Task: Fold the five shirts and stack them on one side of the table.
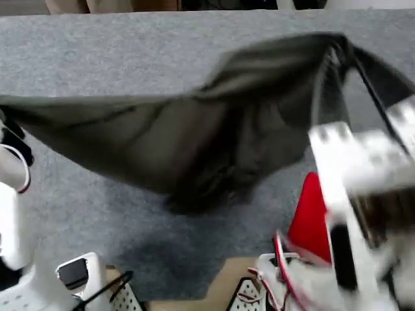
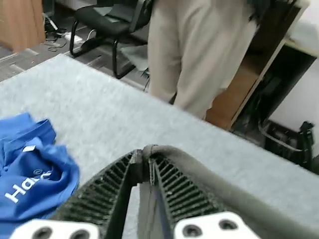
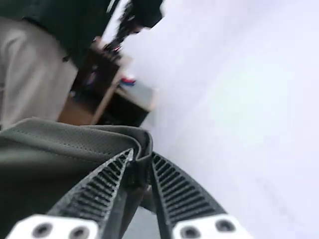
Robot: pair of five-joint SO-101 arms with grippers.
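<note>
- The dark shirt hangs in the air above the grey table. In the high view it stretches from the left edge to the upper right, with its middle sagging toward the centre.
- The left gripper is clamped tight on a folded edge of the dark shirt, with cloth pinched between its ribbed fingers.
- The right gripper likewise pinches a stitched hem, jaws closed on the fabric.
- The step in hand looks like spreading the garment flat before any fold.
- To do it well, the two grips should stay level and far enough apart to take out the central sag. A slack belly would land first and bunch.
- The hanging lower edge should touch the table first, and the cloth is then drawn away so the rest lays out smooth.
- The blue shirt lies crumpled at the lower left of the left wrist view. The drop spot should stay off it so the two do not tangle.
- A red shape sits at the lower right of the high view, beside an arm. It may be another shirt, though I cannot tell.
- Both jaws should let go only once the fabric rests fully on the table.
</note>
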